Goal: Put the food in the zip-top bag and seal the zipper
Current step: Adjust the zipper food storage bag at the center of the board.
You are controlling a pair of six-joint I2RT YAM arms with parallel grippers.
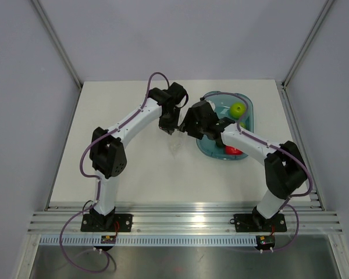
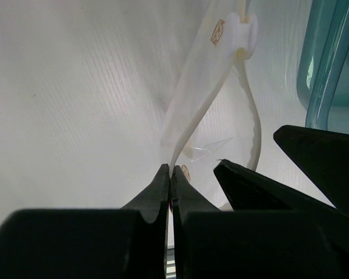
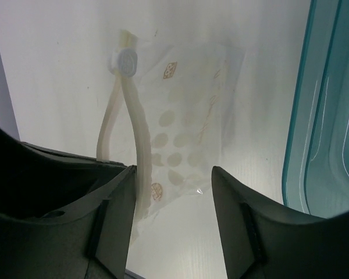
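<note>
Left gripper is pressed together, pinching one lip of the zip-top bag near the worktop's middle. That thin film could slip free (little of it is caught). The right gripper is spread beside the zipper, and closing on both lips would shut the mouth. The food is visible in the teal tray by the right edge.
</note>
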